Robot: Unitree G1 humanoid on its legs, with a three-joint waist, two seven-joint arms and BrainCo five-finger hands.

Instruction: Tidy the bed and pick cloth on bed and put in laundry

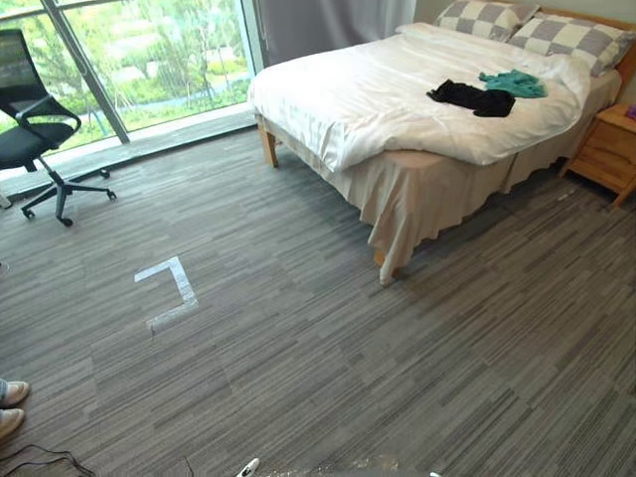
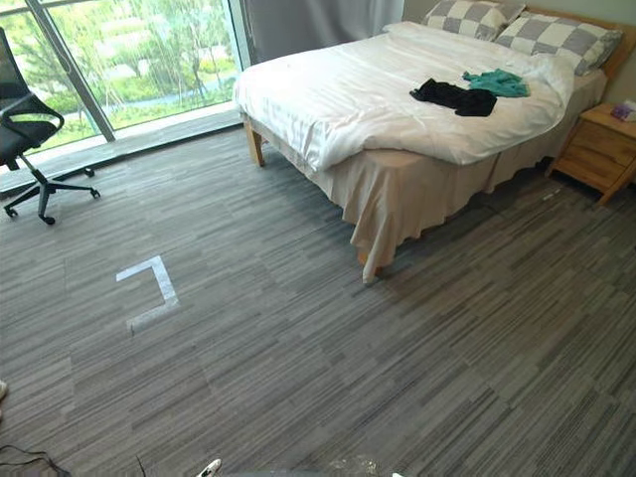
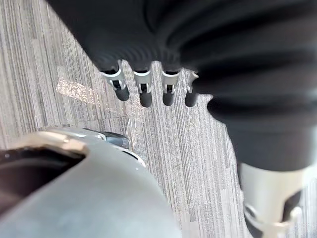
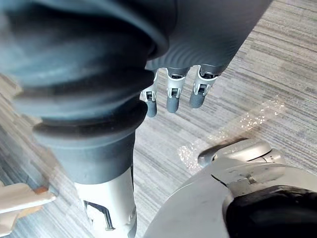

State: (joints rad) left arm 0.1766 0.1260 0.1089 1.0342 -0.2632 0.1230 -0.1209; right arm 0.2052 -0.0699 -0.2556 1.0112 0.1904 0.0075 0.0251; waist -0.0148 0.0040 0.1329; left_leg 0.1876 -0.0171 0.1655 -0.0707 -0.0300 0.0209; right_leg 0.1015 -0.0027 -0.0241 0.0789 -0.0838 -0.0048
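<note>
A black cloth [image 1: 472, 97] lies crumpled on top of the bed [image 1: 268, 144], toward its pillow end. A teal cloth [image 1: 514, 83] lies bunched just beside it on the side nearer the pillows, and I cannot tell whether the two touch. Both are well apart from either hand, far ahead across the floor and off toward the right hand's side. Neither hand holds anything. The left hand [image 3: 143, 91] hangs over bare carpet [image 3: 198, 163], its fingers straight and loosely spread in a row, dark tips pointing down at the floor with nothing between them. The right hand [image 4: 172, 99] hangs the same way over the carpet, fingers relaxed and parted. Under the cloths a white duvet [image 1: 378, 94] covers the bed with shallow creases and drapes over the near corner above a beige skirt [image 1: 417, 199]. Checked pillows [image 1: 574, 40] rest at the head, beyond the cloths from the hands. A wooden nightstand [image 1: 608, 149] stands just beside the bed, far out on the right hand's side. Between the hands and the bed, on the left hand's side, a pale tape corner [image 1: 171, 288] is marked on the carpet. Farther off on that side a black office chair [image 1: 35, 129] stands near the large window [image 1: 149, 60]. A person's shoes [image 1: 12, 405] show out to the left of the left hand.
</note>
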